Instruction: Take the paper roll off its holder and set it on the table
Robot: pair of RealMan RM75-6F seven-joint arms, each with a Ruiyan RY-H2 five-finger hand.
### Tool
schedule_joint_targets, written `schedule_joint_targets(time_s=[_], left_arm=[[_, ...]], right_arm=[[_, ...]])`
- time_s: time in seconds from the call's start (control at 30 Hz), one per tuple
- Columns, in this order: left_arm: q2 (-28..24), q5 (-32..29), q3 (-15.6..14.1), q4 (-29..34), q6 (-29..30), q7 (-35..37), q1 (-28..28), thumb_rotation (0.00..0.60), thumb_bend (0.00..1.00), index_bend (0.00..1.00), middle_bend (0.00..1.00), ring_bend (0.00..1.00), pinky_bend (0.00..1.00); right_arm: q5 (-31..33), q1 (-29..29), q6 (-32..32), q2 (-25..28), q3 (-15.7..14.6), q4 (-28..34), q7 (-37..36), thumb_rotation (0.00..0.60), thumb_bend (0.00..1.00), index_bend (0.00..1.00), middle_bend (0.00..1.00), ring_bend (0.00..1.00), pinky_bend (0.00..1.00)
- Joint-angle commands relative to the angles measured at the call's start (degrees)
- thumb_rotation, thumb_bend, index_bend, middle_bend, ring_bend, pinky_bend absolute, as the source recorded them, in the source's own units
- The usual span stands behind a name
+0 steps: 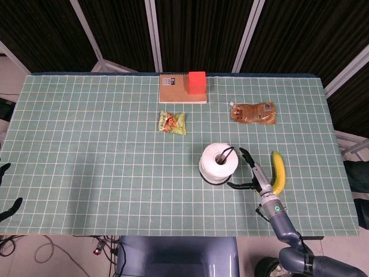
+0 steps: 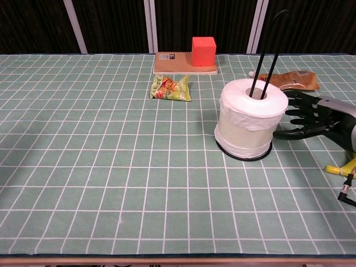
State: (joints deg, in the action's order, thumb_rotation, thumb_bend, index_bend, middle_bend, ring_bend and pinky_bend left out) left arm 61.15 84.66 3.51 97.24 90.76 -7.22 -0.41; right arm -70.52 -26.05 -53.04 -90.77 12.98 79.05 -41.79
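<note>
The paper roll [image 2: 253, 118] stands upright on its black wire holder [image 2: 265, 53] near the table's middle, its core axis vertical along the holder's tall loop; the right hand [image 2: 311, 117] is just beside it on the right, fingers spread and empty, not yet touching; the roll lies directly to that hand's left and must lift straight up; the left hand [image 1: 7, 193], barely visible at the table's left edge, cannot be judged.

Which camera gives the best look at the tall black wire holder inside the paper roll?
The chest view: the holder rises as a tall loop above the paper roll. The head view shows only its short top.
</note>
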Motion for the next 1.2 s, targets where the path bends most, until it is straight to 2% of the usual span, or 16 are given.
schedule_joint_targets(time_s=[0.03,1.03,1.1,1.2], left_arm=[[0.01,-0.03,0.01,0.01,-0.05,-0.05,-0.03,0.600,0.22,0.12,0.00,0.00,0.03],[0.19,-1.48,0.20,0.02,-1.47,-0.82,-0.53,0.600,0.22,0.12,0.00,0.00,0.03],[0.18,-1.44,0.18,0.05,-1.44,-0.84,-0.53,0.600,0.22,0.12,0.00,0.00,0.03],[0.16,-1.45,0.21,0.04,-1.31,-0.80,-0.47,0.600,0.22,0.12,0.00,0.00,0.03]], right_arm=[[0.12,-0.65,0.59,-1.19,0.37,-1.08,-0.31,0.600,0.00,0.00,0.00,0.00,0.00],[3.12,-4.78,4.65,-9.48,3.72,-8.43,-0.45,0.600,0.00,0.00,0.00,0.00,0.00],[3.44,-4.85,4.61,-9.88,3.94,-8.87,-0.25,0.600,0.00,0.03,0.03,0.03,0.00],[3.90,-4.89,3.90,-10.73,4.55,-9.57,0.04,0.600,0.00,0.13,0.12,0.12,0.01]])
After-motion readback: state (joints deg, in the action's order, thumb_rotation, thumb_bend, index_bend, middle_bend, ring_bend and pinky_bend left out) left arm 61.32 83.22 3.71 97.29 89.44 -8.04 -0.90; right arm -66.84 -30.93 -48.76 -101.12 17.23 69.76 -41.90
